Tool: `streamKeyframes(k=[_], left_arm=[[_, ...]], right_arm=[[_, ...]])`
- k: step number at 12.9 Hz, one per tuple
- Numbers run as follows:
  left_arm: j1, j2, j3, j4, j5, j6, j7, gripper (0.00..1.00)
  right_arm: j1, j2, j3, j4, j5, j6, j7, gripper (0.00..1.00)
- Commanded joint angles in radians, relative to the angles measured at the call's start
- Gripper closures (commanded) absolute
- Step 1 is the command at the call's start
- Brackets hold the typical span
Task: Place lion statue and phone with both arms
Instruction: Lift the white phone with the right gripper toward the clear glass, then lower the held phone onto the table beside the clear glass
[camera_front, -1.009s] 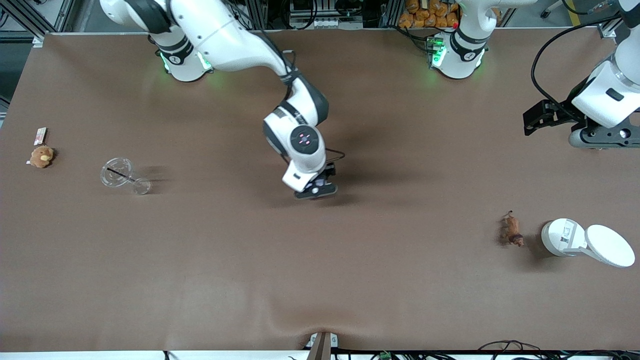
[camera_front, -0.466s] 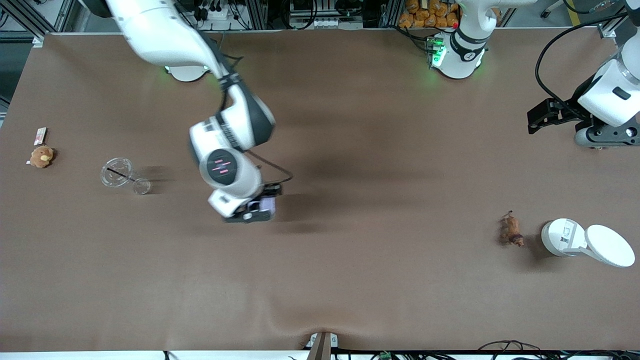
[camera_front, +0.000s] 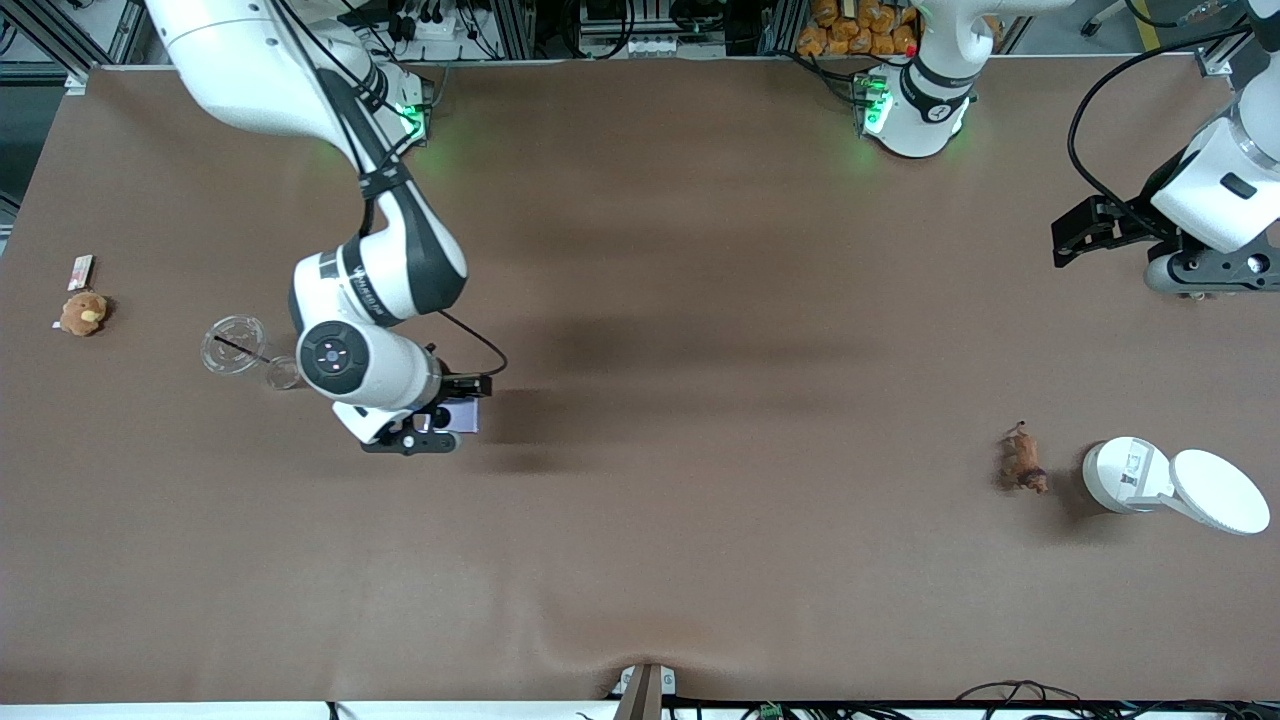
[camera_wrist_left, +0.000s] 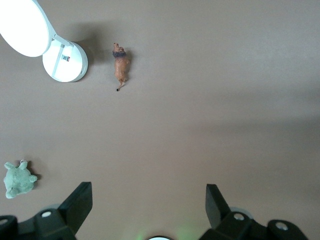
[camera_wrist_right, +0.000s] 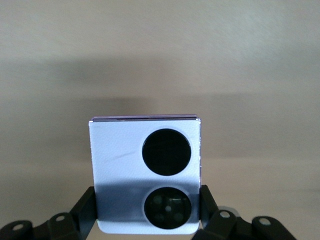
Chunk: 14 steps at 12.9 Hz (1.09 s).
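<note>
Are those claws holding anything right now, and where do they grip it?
The right gripper holds the phone by its two side edges, near one end. The left gripper is open and holds nothing.

The phone hangs in the right gripper over the table beside the glass; the lion statue lies just beside the white lidded container toward the left arm's end.

Right hand hides most of the phone

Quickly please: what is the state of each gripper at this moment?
Left gripper: open, holding nothing, high over the table.
Right gripper: shut on the phone, above the table.
</note>
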Motion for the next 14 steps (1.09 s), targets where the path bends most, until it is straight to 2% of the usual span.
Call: streamKeyframes(k=[1, 2, 6, 8, 10, 11, 14], left_arm=[[-0.005, 0.001, -0.005, 0.030, 0.006, -0.016, 0.005, 0.00], [0.000, 0.001, -0.003, 0.030, 0.005, -0.016, 0.002, 0.00], [0.005, 0.000, 0.006, 0.031, 0.006, -0.015, 0.005, 0.00], [0.006, -0.002, 0.006, 0.033, 0.005, -0.015, 0.007, 0.00], [0.017, 0.000, 0.018, 0.049, -0.005, -0.015, 0.010, 0.00], [0.030, 0.001, 0.029, 0.078, -0.011, -0.015, 0.016, 0.00], [0.025, 0.001, 0.026, 0.077, -0.008, -0.018, 0.011, 0.00]], right_arm=[[-0.066, -0.127, 0.021, -0.233, 0.014, 0.132, -0.096, 1.00], [-0.080, -0.144, 0.020, -0.293, 0.014, 0.187, -0.122, 1.00], [-0.231, -0.175, 0.018, -0.391, 0.014, 0.203, -0.276, 1.00], [-0.252, -0.167, 0.018, -0.425, 0.013, 0.263, -0.308, 1.00], [-0.281, -0.158, 0.018, -0.483, 0.013, 0.385, -0.358, 1.00], [-0.316, -0.146, 0.018, -0.490, 0.014, 0.398, -0.402, 1.00], [-0.338, -0.144, 0.019, -0.508, 0.016, 0.392, -0.418, 1.00]])
